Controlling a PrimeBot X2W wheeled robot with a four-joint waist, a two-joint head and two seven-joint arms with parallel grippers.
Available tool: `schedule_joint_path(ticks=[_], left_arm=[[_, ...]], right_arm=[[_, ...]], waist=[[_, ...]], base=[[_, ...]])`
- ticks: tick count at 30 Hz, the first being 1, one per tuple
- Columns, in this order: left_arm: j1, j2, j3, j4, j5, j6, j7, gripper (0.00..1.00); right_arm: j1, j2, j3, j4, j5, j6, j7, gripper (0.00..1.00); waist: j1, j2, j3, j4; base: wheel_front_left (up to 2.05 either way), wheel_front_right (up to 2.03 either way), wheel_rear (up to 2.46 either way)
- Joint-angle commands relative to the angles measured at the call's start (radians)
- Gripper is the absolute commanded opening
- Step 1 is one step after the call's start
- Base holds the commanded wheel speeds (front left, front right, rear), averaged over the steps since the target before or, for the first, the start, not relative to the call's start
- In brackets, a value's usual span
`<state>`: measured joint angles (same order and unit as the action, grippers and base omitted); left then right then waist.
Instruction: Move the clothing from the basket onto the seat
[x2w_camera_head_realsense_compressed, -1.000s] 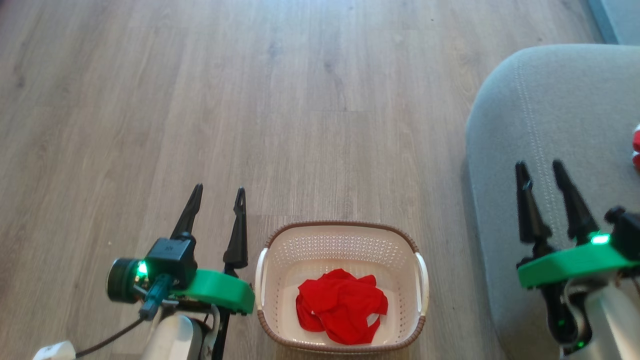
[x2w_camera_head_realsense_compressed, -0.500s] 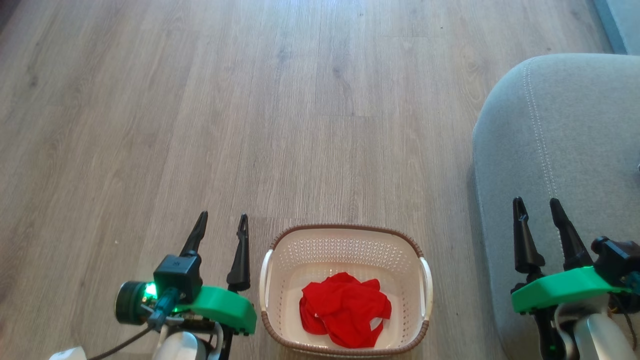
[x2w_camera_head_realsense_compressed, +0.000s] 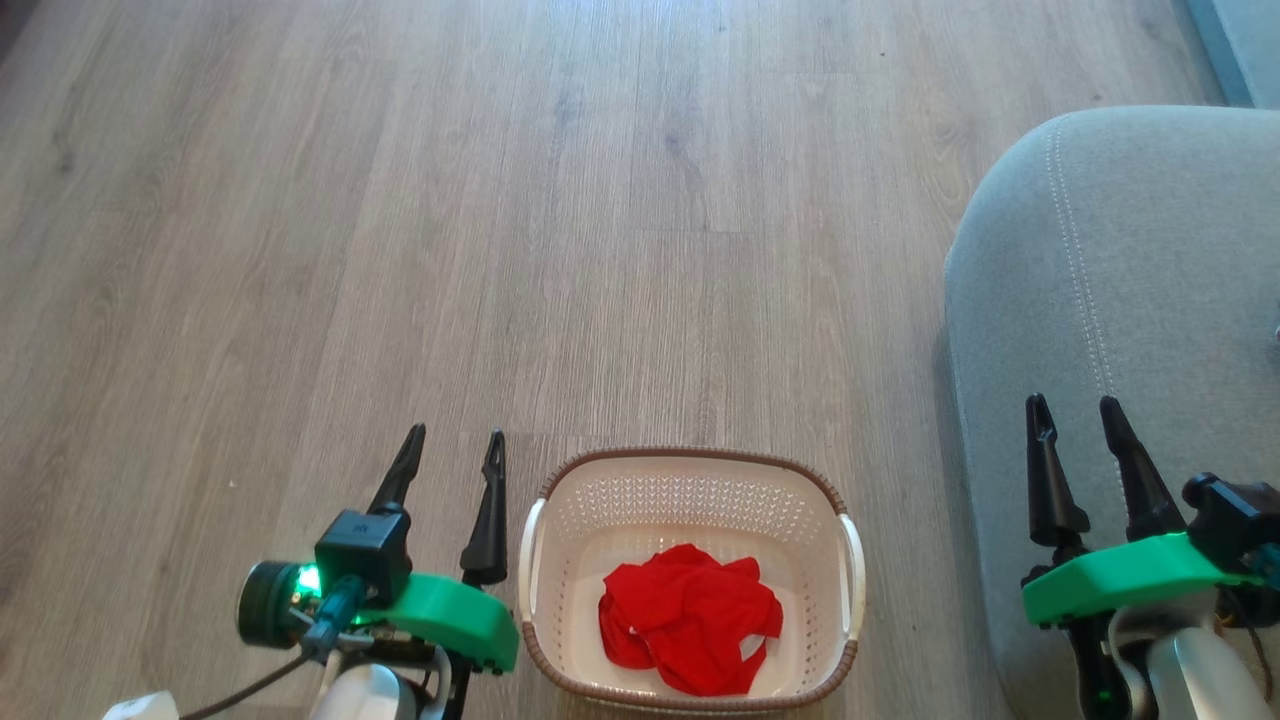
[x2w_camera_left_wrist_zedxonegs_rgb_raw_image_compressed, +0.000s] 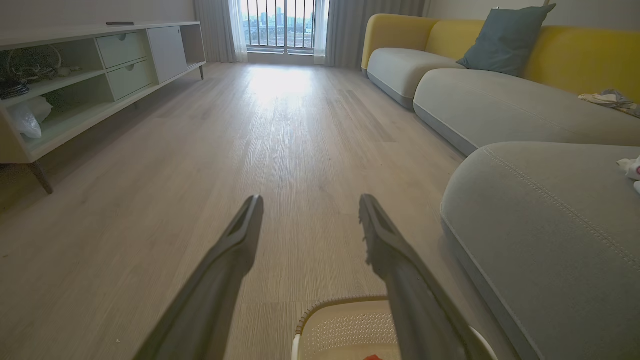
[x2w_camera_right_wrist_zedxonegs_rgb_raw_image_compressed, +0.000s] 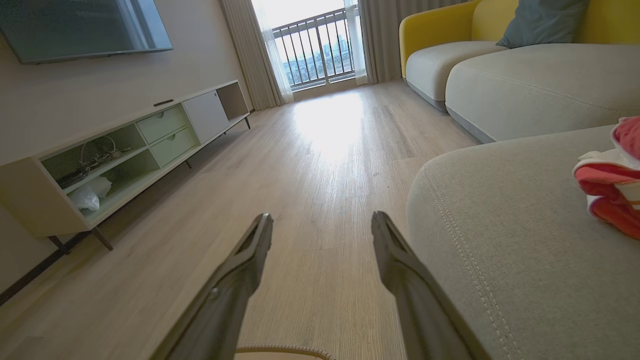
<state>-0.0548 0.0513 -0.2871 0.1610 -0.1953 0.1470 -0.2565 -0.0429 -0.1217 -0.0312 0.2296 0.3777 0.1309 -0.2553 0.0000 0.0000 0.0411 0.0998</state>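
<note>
1. Left edge of the wrist views: low media cabinet (x2w_camera_left_wrist_zedxonegs_rgb_raw_image_compressed: 100, 65) with open shelves and drawers, set against the wall. Wall-mounted screen (x2w_camera_right_wrist_zedxonegs_rgb_raw_image_compressed: 85, 27) above it, upper left.
2. Lower left of the head view: left gripper (x2w_camera_head_realsense_compressed: 455, 434), fingers spread apart and holding nothing, over bare wood floor (x2w_camera_head_realsense_compressed: 500, 200). Its inner finger is just beside the basket's left handle.
3. Bottom centre: basket (x2w_camera_head_realsense_compressed: 690, 452), cream, perforated, brown rim, standing on the floor between the two grippers. Top open; its walls ring the load on every side.
4. Inside the basket, toward its near end: red garment (x2w_camera_head_realsense_compressed: 690, 625), crumpled in a heap, touched by neither gripper.
5. Top centre of the wrist views: balcony window (x2w_camera_left_wrist_zedxonegs_rgb_raw_image_compressed: 285, 22) with railing, curtains either side.
6. Right third of the head view: seat (x2w_camera_head_realsense_compressed: 1150, 260), grey-green with double-stitched seams. Its rounded corner is near the basket, with a strip of floor between.
7. Lower right: right gripper (x2w_camera_head_realsense_compressed: 1072, 402), fingers spread wide, empty, over the seat's left edge.
8. Right edge of the right wrist view: red garment with white bands (x2w_camera_right_wrist_zedxonegs_rgb_raw_image_compressed: 612, 185), lying on the seat, apart from the fingers.
9. Upper right of the left wrist view: yellow-backed sofa (x2w_camera_left_wrist_zedxonegs_rgb_raw_image_compressed: 500, 100) with a blue-grey cushion (x2w_camera_left_wrist_zedxonegs_rgb_raw_image_compressed: 505, 35).
</note>
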Motion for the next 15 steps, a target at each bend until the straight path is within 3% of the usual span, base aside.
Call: schedule_joint_path(ticks=[1,15], left_arm=[[-0.035,-0.001,0.03,-0.031,-0.004,0.0,-0.005,1.0],[-0.055,-0.001,0.01,-0.025,-0.003,-0.022,-0.005,1.0]], right_arm=[[-0.021,0.0,0.014,-0.034,-0.004,0.0,-0.006,1.0],[-0.049,-0.001,-0.019,-0.049,-0.002,0.0,-0.006,1.0]], waist=[[0.0,0.0,0.001,0.0],[0.0,0.0,0.049,-0.019]], base=[[0.0,0.0,0.0],[0.0,0.0,0.0]])
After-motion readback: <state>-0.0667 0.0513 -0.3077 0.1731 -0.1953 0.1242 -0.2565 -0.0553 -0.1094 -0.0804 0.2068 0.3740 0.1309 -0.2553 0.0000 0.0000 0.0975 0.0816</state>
